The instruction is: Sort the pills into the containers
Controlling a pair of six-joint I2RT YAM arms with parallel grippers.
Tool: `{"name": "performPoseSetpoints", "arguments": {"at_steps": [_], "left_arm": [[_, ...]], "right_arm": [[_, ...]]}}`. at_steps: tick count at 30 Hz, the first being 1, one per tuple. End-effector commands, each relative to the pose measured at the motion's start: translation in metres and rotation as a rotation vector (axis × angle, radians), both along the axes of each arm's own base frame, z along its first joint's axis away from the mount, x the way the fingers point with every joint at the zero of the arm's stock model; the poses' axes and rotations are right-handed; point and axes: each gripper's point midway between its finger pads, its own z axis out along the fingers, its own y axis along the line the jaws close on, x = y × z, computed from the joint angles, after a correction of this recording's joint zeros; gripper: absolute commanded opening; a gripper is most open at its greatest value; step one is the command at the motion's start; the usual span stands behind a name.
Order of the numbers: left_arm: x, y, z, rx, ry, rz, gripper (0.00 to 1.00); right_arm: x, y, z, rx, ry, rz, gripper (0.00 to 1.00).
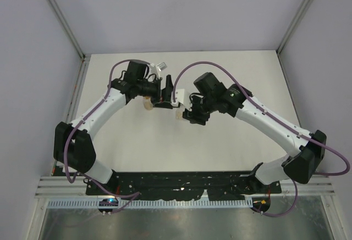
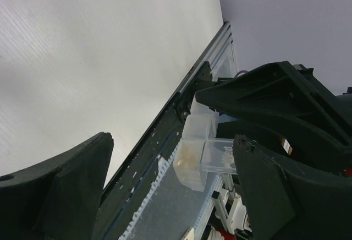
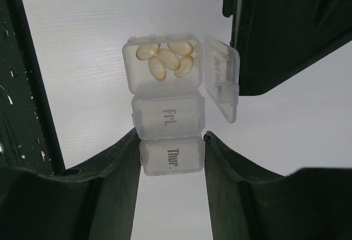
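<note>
Right wrist: pill organizer [image 3: 169,120] pinched between jaws; pills [image 3: 165,59] beyond.

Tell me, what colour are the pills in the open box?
Pale yellowish-tan pills, clearest in the right wrist view.

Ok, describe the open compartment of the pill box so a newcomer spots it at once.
At the middle of the white table, the right gripper clamps a translucent pill strip by its "Thur." cell. Past the "Fri." cell sits the end compartment. Unlike those two shut cells, its lid hangs open to the side and pale oval pills lie inside.
</note>
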Motion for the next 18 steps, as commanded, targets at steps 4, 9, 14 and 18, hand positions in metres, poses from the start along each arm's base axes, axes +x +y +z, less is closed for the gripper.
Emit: {"name": "performPoseSetpoints", "arguments": {"at_steps": [4, 9, 14, 18], "left_arm": [[-0.011, -0.002, 0.014, -0.057, -0.063, -0.053, 0.92], [-0.015, -0.005, 0.008, -0.055, -0.052, -0.063, 0.85], [-0.023, -0.011, 0.005, -0.056, -0.05, -0.09, 0.82], [-0.025, -0.013, 0.003, -0.056, -0.045, -0.097, 0.78]], "right_arm": [[0.013, 0.006, 0.013, 0.017, -0.04, -0.039, 0.13], [0.017, 0.006, 0.014, 0.014, -0.049, -0.056, 0.12], [0.02, 0.006, 0.013, 0.004, -0.054, -0.066, 0.11], [0.021, 0.005, 0.013, 0.002, -0.059, -0.071, 0.11]]}}
